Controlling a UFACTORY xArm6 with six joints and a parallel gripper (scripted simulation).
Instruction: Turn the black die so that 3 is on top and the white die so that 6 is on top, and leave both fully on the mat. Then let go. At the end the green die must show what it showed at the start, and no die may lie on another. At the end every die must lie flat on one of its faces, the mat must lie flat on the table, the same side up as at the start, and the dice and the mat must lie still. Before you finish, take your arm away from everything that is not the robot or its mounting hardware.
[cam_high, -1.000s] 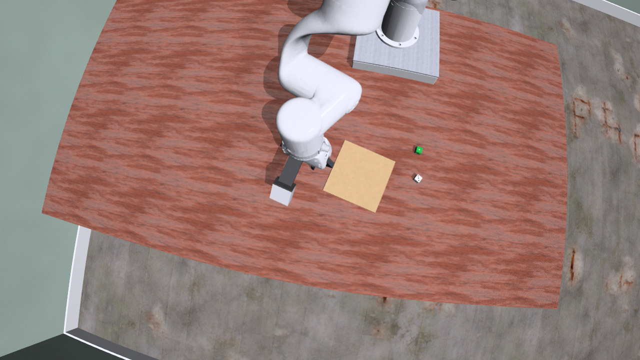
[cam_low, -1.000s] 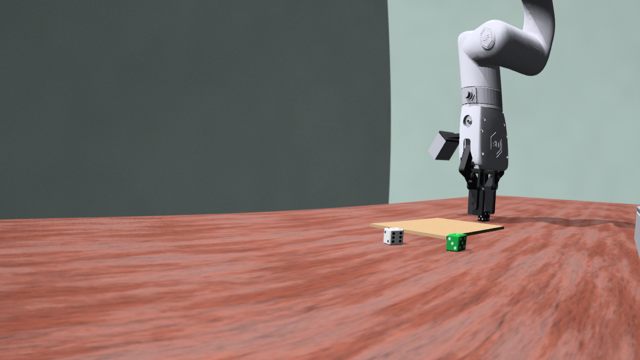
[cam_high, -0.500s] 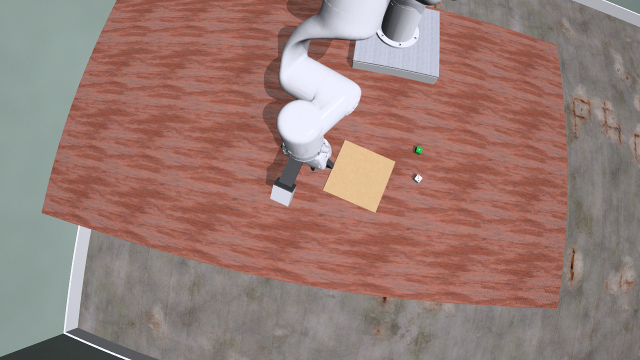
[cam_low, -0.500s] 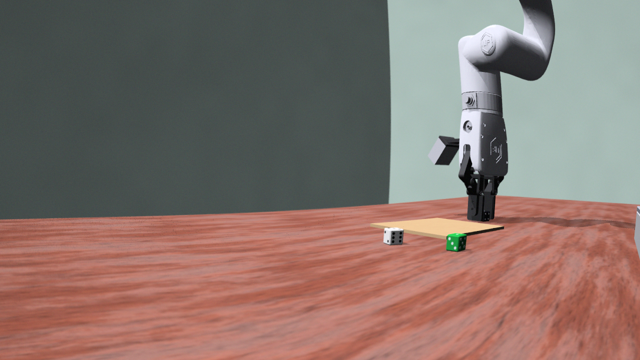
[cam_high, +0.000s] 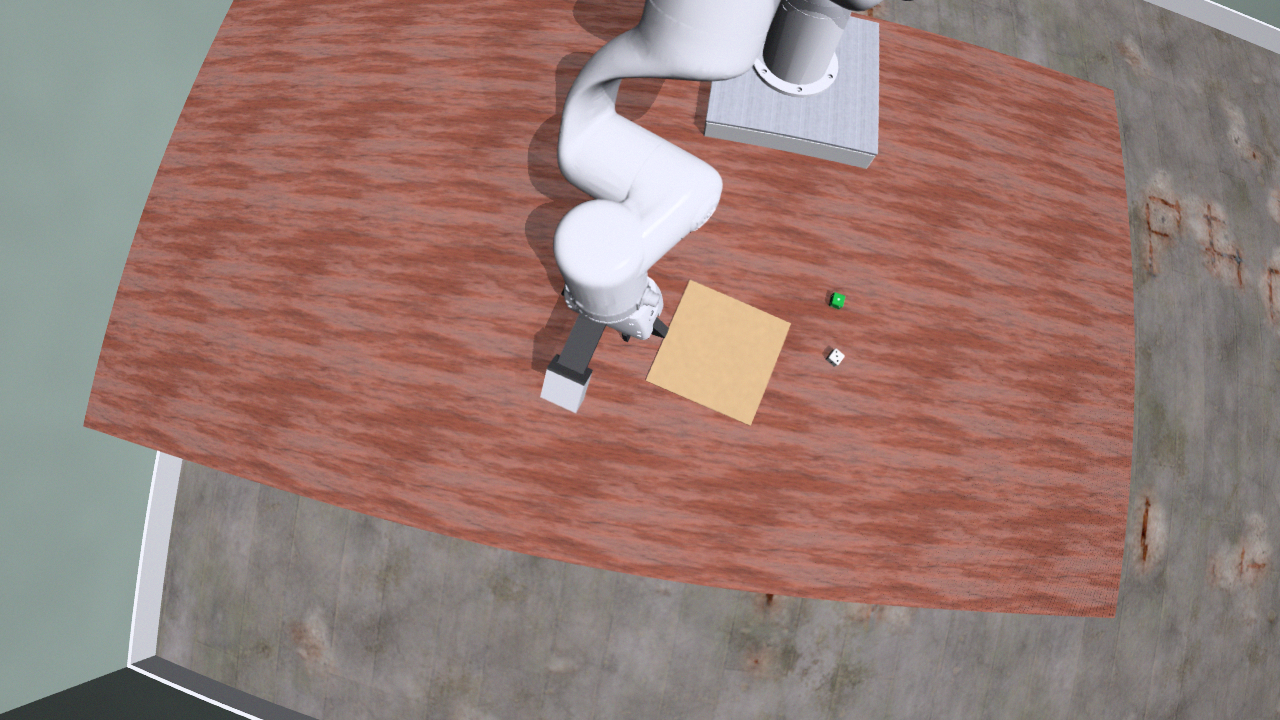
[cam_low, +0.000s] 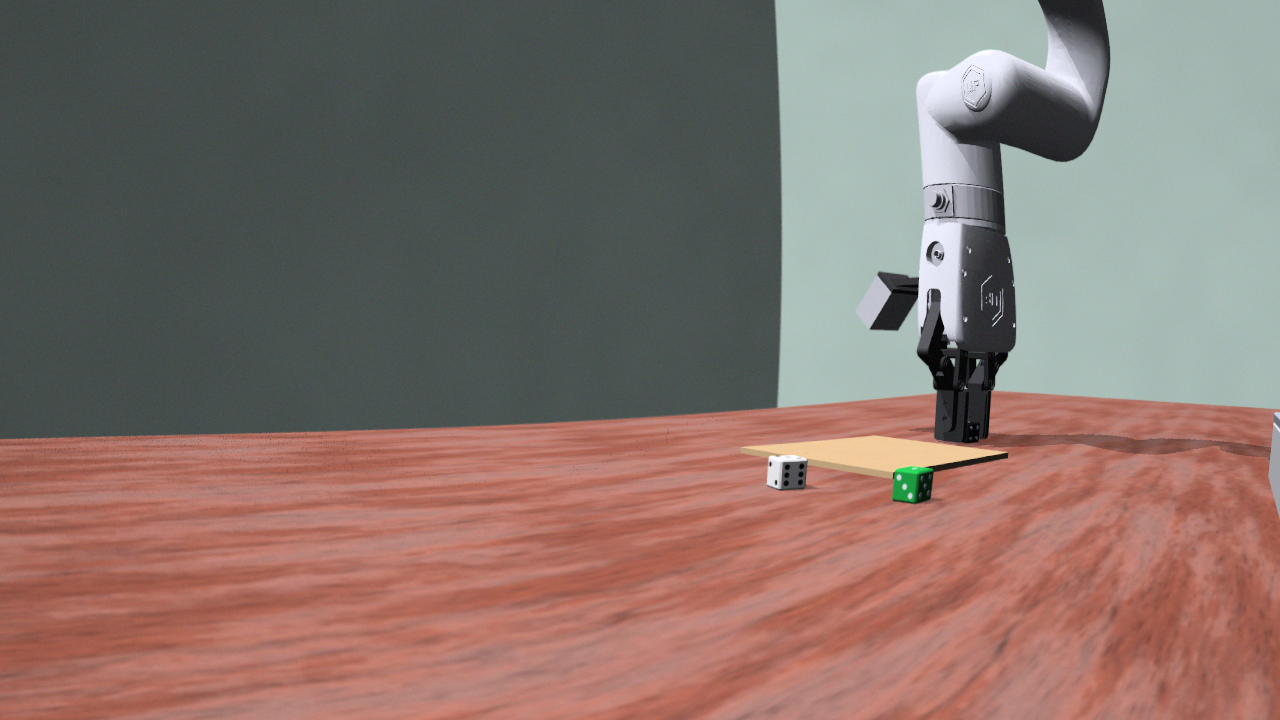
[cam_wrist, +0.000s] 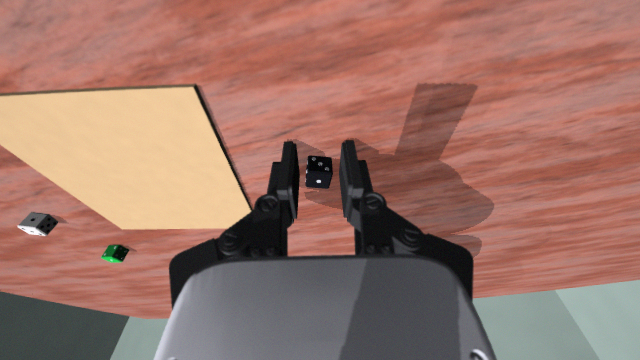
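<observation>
The black die (cam_wrist: 318, 171) lies on the bare table just beyond the corner of the tan mat (cam_high: 718, 351) (cam_low: 859, 452) (cam_wrist: 115, 150). My gripper (cam_wrist: 319, 157) (cam_low: 963, 434) points straight down with its fingertips low at the table. The fingers straddle the black die with a small gap on each side, so the gripper is open and holds nothing. The arm hides this die in the overhead view. The white die (cam_high: 835, 356) (cam_low: 786, 471) (cam_wrist: 37, 223) and the green die (cam_high: 837, 300) (cam_low: 912, 484) (cam_wrist: 115, 253) lie on the table off the mat's opposite side, apart from each other.
The mat lies flat with nothing on it. The arm's grey base plate (cam_high: 792, 107) stands at the back of the table. The wrist camera box (cam_high: 565, 387) sticks out beside the gripper. The table's front edge is far from the dice.
</observation>
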